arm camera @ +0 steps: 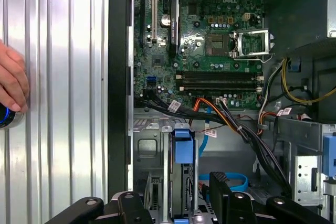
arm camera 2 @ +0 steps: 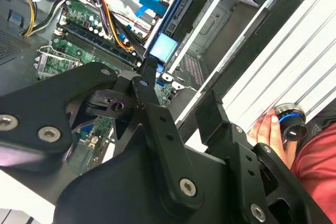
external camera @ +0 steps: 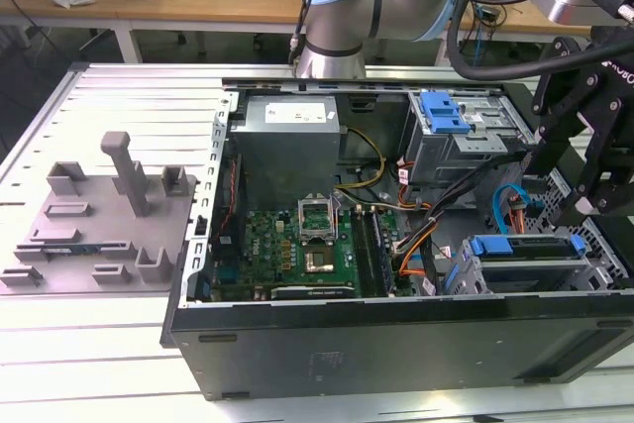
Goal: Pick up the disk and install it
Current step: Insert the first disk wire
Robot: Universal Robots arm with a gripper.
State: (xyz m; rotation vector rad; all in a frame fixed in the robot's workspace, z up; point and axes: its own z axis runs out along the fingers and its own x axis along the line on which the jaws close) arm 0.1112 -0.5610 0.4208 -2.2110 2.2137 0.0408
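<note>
The disk [external camera: 525,245], silver with blue rails, sits on edge in the metal drive cage [external camera: 604,269] at the near right corner of the open computer case. In both wrist views its blue end tab [arm camera: 182,148] [arm camera 2: 164,48] shows just ahead of my fingers. My black gripper [external camera: 586,190] hangs over that cage at the exterior view's right. It is open [arm camera: 174,190] [arm camera 2: 178,85], one finger [arm camera: 128,200] on each side of the disk's line and apart from it. Nothing is held.
The motherboard [external camera: 297,245] lies in the case floor, with bundled cables [arm camera: 247,129] running beside the cage. A second bay with a blue latch [external camera: 443,111] stands at the back right. A grey fixture [external camera: 109,205] sits left of the case. A person's hand [arm camera: 10,85] rests on a knob.
</note>
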